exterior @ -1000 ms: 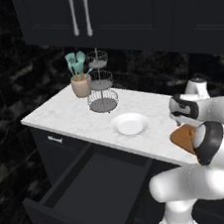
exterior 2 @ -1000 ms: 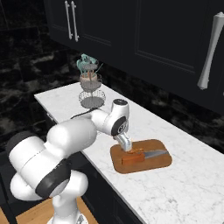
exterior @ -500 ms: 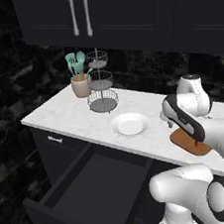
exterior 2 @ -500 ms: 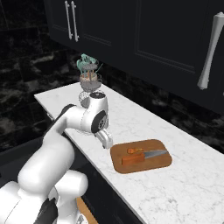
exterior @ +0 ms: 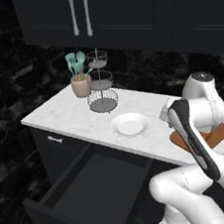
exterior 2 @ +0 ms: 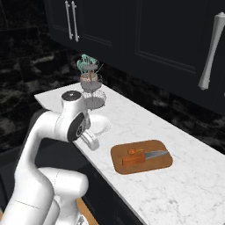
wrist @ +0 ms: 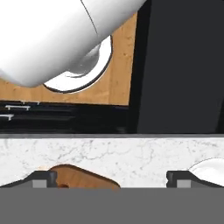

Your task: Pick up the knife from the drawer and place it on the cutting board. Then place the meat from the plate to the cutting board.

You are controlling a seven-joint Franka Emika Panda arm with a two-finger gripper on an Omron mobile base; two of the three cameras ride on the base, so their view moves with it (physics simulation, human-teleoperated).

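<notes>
The knife (exterior 2: pixel 143 157) lies flat on the reddish-brown cutting board (exterior 2: pixel 162 166), orange-brown handle to the left, grey blade to the right. The small orange meat (exterior 2: pixel 134 151) rests on the board just behind the handle. The white plate (exterior: pixel 129 124) is bare. My gripper (exterior 2: pixel 90 141) hangs open above the counter's front edge, between plate and board, holding nothing. In the hand view my gripper (wrist: pixel 111 179) has its tips wide apart, with the board (wrist: pixel 83 179) at the left tip and the plate (wrist: pixel 211 169) at the right. The black drawer (exterior: pixel 89 187) stands pulled out below.
A wire-mesh tiered stand (exterior: pixel 101 88) and a beige pot of teal spatulas (exterior: pixel 80 80) stand at the back left of the marble counter (exterior: pixel 64 113). Dark wall cabinets with silver handles (exterior: pixel 80 12) hang above. My own arm crosses in front of the board in the left base view.
The arm has swung left, away from above the cutting board toward the plate. The gripper stayed open and empty. Knife and meat lie still on the board.
</notes>
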